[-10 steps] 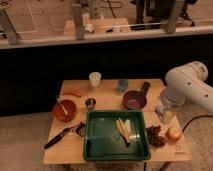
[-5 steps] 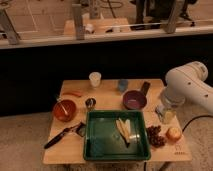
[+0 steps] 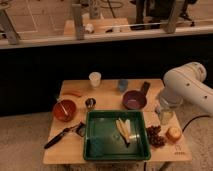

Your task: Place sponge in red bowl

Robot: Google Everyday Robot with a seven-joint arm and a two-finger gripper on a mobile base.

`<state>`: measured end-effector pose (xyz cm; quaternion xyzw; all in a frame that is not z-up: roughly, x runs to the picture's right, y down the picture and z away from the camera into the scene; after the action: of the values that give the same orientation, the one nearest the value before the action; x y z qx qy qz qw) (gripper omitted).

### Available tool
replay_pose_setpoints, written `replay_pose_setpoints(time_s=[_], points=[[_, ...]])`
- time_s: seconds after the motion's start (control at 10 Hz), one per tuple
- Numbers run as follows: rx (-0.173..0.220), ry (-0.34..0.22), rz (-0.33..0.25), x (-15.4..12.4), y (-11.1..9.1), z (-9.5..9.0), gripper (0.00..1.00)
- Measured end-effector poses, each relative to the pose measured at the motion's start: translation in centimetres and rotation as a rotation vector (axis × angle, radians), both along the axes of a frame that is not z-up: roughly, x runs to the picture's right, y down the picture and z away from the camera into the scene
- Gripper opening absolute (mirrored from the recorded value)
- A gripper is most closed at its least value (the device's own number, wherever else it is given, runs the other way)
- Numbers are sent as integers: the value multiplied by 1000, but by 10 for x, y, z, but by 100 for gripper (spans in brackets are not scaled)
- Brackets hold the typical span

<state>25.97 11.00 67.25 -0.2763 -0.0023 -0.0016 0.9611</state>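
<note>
The red bowl (image 3: 65, 110), with a pale stick-like utensil in it, sits at the table's left side. The sponge (image 3: 96, 146), a small teal block, lies in the front left corner of the large dark green tray (image 3: 140, 149). My white arm (image 3: 186, 89) comes in from the right. My gripper (image 3: 165, 115) hangs well above the table's right edge, right of the tray and far from both the sponge and the red bowl.
A purple bowl (image 3: 134, 100) stands behind the tray, with a blue cup (image 3: 122, 85), a white cup (image 3: 94, 78) and a black object (image 3: 145, 88) further back. Pale strips (image 3: 125, 131) lie in the tray. Dark grapes (image 3: 155, 136) and an orange fruit (image 3: 173, 134) lie at its right. A black-handled utensil (image 3: 61, 136) lies front left.
</note>
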Motion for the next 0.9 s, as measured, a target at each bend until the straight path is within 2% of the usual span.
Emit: replay_pose_setpoints(time_s=[0.1,0.6,0.7,0.9], points=[[2,-27,-12,-15,3,-6,80],[-1,-188,-119,-143,23,-37,80],[-1,-204,-130,-155,25,-39,80],[-3,-195,-132,-150,25,-39,80]])
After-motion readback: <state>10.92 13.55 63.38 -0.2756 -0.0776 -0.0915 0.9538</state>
